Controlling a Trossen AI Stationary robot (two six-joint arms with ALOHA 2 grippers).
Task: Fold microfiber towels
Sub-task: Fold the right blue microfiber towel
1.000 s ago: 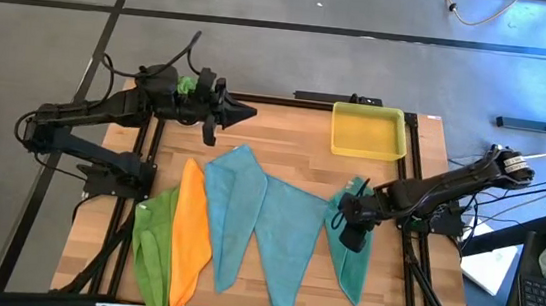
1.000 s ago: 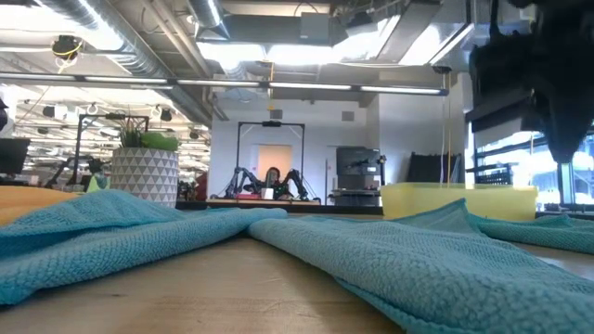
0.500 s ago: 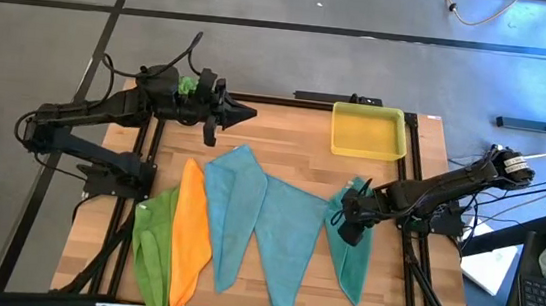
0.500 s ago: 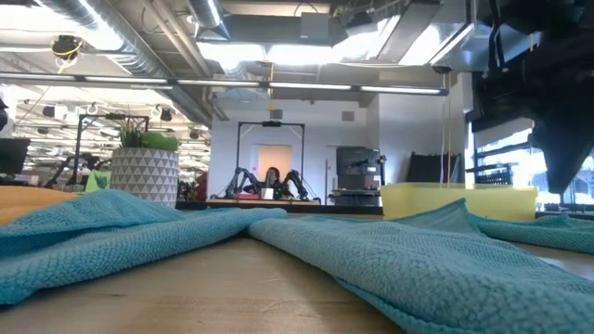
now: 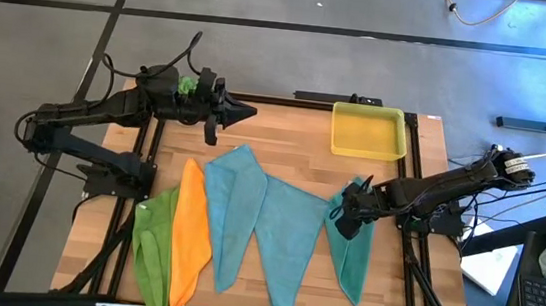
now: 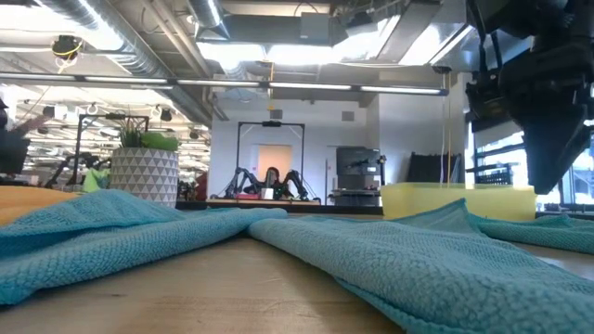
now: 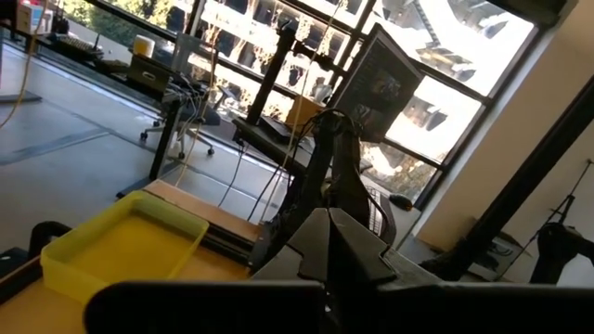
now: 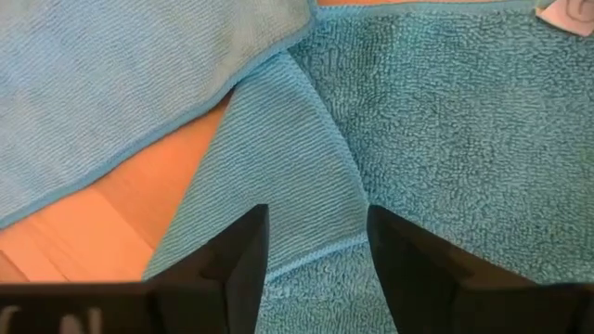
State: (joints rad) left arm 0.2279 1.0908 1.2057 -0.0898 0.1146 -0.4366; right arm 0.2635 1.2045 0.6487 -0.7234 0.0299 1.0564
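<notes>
Five microfiber towels lie flat in a row on the wooden table: lime green point(image 5: 148, 247), orange point(image 5: 191, 228), and three teal ones point(image 5: 232, 209), point(image 5: 285, 240), point(image 5: 349, 261). My right gripper point(image 5: 343, 221) points steeply down over the far end of the rightmost teal towel point(image 8: 445, 121). It is open, its fingers straddling a turned-over corner point(image 8: 288, 158) without touching it. The low view shows its tip point(image 6: 548, 181) above the cloth. My left gripper point(image 5: 247, 113) waits shut and level above the table's far left.
A yellow tray point(image 5: 335, 127) stands at the far right corner, beyond my right gripper. Bare wood point(image 5: 294, 145) lies between the tray and the towels. A white label point(image 8: 566, 14) shows on the rightmost towel's edge.
My right gripper has sunk a little and shifted slightly toward the table's left and far side, and it has rolled about its own axis. The towels lie as before.
</notes>
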